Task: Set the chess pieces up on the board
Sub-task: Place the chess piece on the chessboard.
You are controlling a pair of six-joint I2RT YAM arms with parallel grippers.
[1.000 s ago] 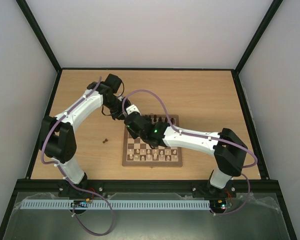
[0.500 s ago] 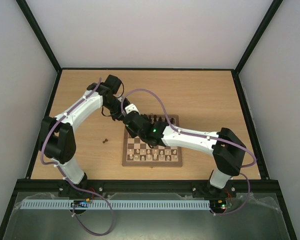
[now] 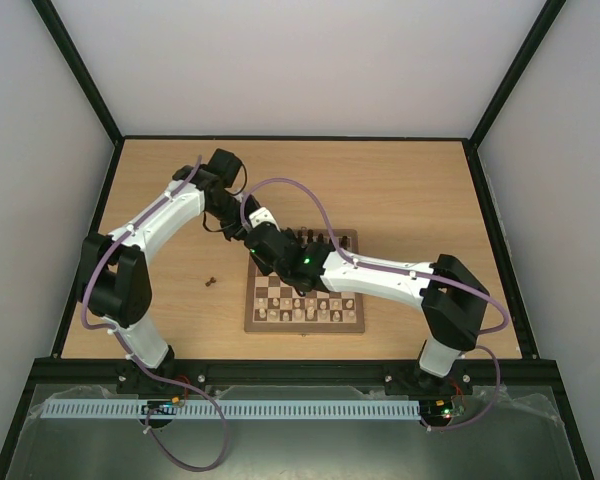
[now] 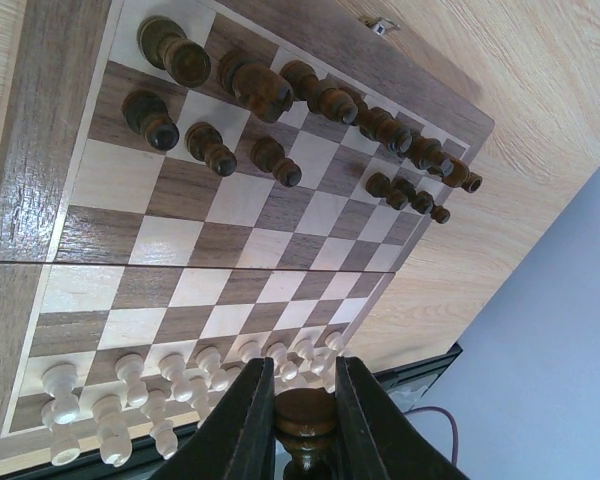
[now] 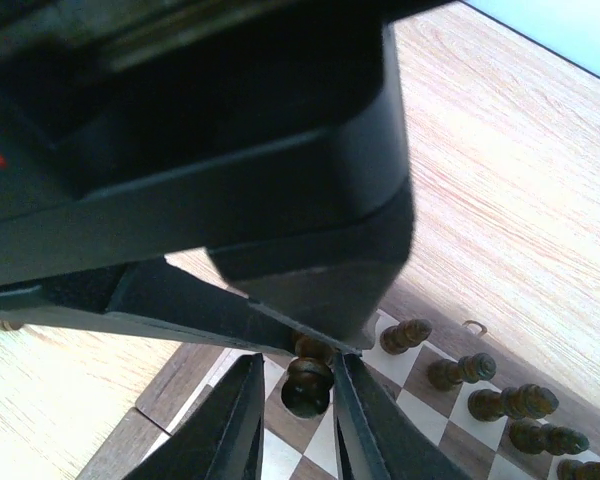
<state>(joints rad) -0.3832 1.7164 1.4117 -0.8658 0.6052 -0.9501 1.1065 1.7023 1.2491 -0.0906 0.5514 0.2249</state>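
Evidently the left gripper (image 4: pixel 302 378) clamps a piece (image 4: pixel 305 415), the right gripper (image 5: pixel 298 365) flanks it, hold unclear: a mistimed release could drop it onto the board (image 4: pixel 40 130).

Light-wood tabletop (image 3: pixel 410 190) with straight grain, boxed in by a thin black frame (image 3: pixel 290 137) along its far edge and down both sides. Black corner posts (image 3: pixel 75 65) slanting up and outward from the two far corners. Plain pale grey-white wall panels (image 3: pixel 300 60) behind and on either side, unmarked, under soft, even light. Past the tabletop's near edge, a dull grey metal sheet (image 3: pixel 310 450), crossed from left to right by a white slotted rail (image 3: pixel 300 410). In both wrist views, the same wood grain, and beyond the tabletop's edge a pale blue-grey wall.
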